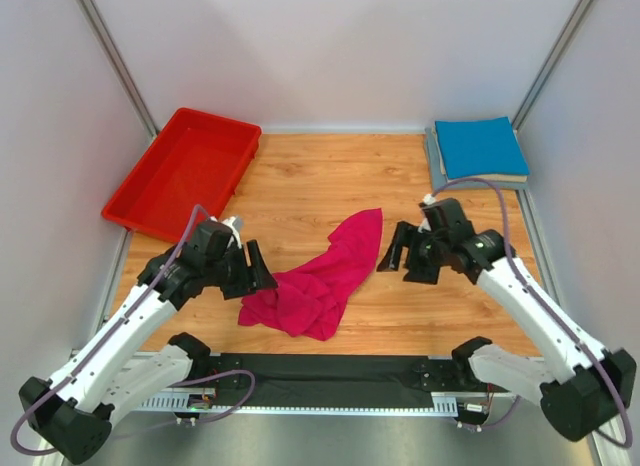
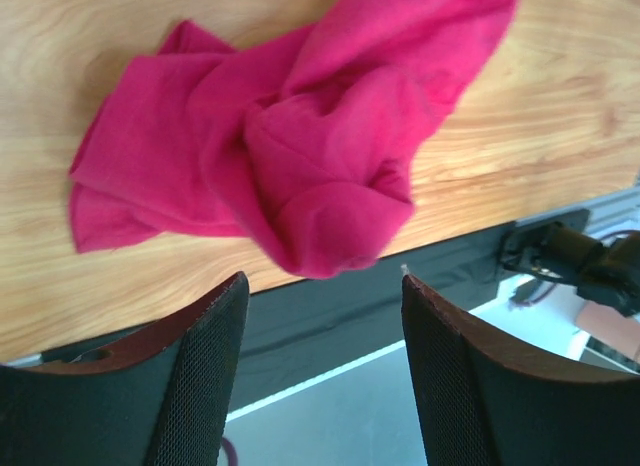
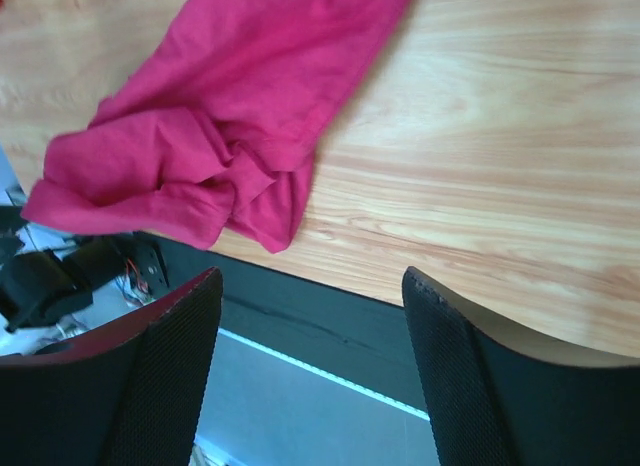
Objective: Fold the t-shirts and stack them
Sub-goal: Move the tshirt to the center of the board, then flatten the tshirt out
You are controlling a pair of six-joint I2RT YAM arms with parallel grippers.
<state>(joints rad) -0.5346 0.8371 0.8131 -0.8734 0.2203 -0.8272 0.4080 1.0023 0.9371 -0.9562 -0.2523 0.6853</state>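
The magenta-pink t-shirt (image 1: 318, 278) lies crumpled in the middle of the wooden table, a long part reaching up toward the back. It shows in the left wrist view (image 2: 290, 156) and the right wrist view (image 3: 230, 126). A folded bright blue t-shirt (image 1: 480, 148) lies on a folded grey one (image 1: 436, 158) at the back right corner. My left gripper (image 1: 258, 266) is open and empty just left of the pink shirt. My right gripper (image 1: 398, 258) is open and empty just right of it. Both hover above the table.
An empty red plastic bin (image 1: 185, 171) stands at the back left. A black strip (image 1: 330, 371) runs along the table's near edge between the arm bases. White walls close the sides and back.
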